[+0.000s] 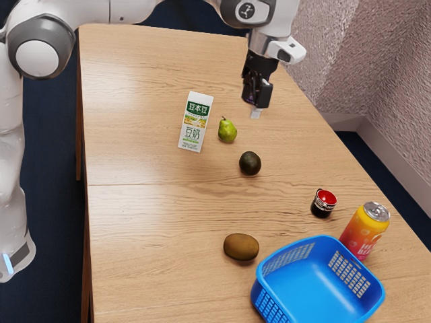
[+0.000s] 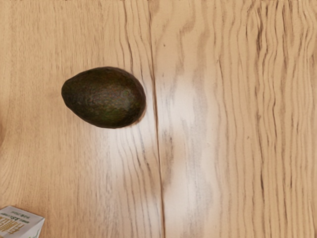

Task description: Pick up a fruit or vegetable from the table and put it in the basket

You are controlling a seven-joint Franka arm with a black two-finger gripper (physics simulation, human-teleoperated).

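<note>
Gripper [image 1: 256, 111] above the tabletop [image 1: 141, 235], near its edge at the exterior view's right; whether wide or narrow, cannot tell. Dark avocado [image 1: 250, 163] lies farther in from that edge. Green pear [image 1: 227, 131] just beside the carton [image 1: 194, 122]. Brown kiwi [image 1: 241, 247] near the blue basket [image 1: 265, 296], outside it.

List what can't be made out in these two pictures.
- Basket: exterior view, its lower part is cut off by the lower edge.
- Carton: exterior view, its smallest print is too small to read; wrist view, most of it is cut off at the corner.
- Can: exterior view, its far side is turned away.
</note>
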